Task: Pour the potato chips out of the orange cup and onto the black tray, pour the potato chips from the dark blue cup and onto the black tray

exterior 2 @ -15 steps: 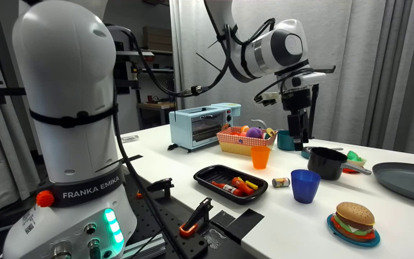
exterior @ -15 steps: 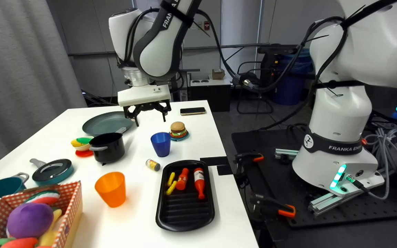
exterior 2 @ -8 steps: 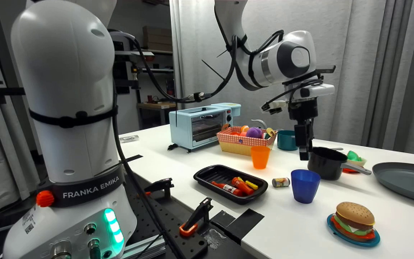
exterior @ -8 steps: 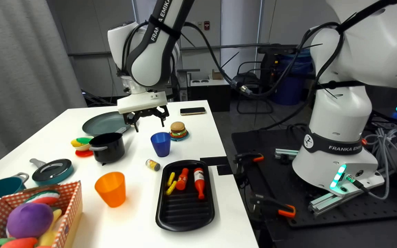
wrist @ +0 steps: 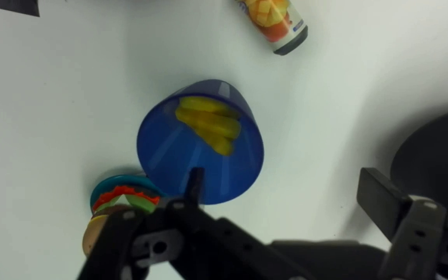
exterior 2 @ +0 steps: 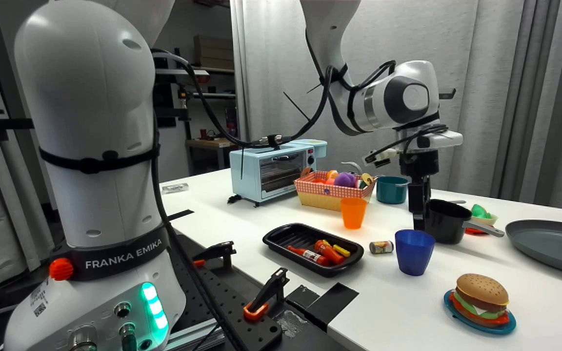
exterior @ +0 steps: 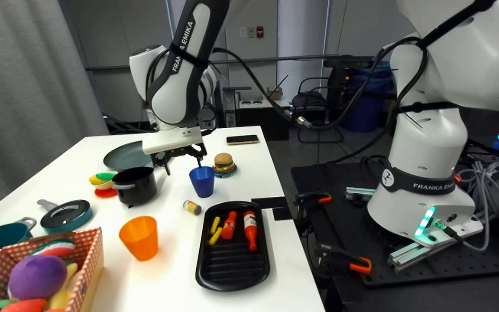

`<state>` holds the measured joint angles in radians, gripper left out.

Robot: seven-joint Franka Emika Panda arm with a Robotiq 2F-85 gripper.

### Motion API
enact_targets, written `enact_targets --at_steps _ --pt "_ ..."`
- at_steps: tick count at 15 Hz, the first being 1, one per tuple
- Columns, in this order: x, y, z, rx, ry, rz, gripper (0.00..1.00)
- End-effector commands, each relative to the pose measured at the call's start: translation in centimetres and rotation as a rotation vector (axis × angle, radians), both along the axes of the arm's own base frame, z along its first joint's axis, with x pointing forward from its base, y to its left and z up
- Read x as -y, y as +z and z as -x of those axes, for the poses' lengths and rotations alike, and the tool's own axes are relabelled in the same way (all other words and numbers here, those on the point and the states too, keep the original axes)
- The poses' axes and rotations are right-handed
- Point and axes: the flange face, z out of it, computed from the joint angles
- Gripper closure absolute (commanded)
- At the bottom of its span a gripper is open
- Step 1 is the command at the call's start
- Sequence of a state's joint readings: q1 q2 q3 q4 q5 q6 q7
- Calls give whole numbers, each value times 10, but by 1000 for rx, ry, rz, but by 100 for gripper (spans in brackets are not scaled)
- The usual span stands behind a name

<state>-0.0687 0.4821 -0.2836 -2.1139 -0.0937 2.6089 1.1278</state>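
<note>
The dark blue cup [exterior: 202, 183] stands upright on the white table, with several yellow chips [wrist: 210, 123] inside it in the wrist view. My gripper [wrist: 282, 171] is open and empty, hanging low between that cup and the black pot. One fingertip overlaps the cup's near rim in the wrist view; whether they touch I cannot tell. In an exterior view the gripper [exterior: 184, 170] is just behind the cup. The orange cup [exterior: 140, 239] is upright, and I can make out no chips in it. Yellow pieces [exterior: 215, 230] lie on the black tray [exterior: 232, 271] beside two red bottles [exterior: 250, 229].
A black pot [exterior 2: 444, 222] stands close to the gripper. Near the dark blue cup are a toy burger [exterior 2: 482, 295] on a teal plate and a small can [exterior: 192, 207] on its side. Also here are a grey pan [exterior: 130, 155], a checked basket [exterior 2: 332, 197] and a toaster oven [exterior 2: 276, 168].
My open gripper has come down toward the table, drawing nearer to the dark blue cup and the black pot. Cups, tray and chips have stayed where they were.
</note>
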Motion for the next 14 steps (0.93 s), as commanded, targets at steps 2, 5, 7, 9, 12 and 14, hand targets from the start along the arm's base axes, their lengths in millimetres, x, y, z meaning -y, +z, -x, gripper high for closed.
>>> enact_targets --at_steps 2,5,7,9,12,14 --pt "13 -11 -12 11 -8 -23 0" --pt "16 -17 -12 7 -16 -28 4" --pt "17 -21 -12 5 -22 -30 8" --pt "18 -25 -11 2 -25 -32 7" --pt "17 -30 -10 -2 -28 -32 35" --pt "16 -32 -10 -6 -28 -31 49"
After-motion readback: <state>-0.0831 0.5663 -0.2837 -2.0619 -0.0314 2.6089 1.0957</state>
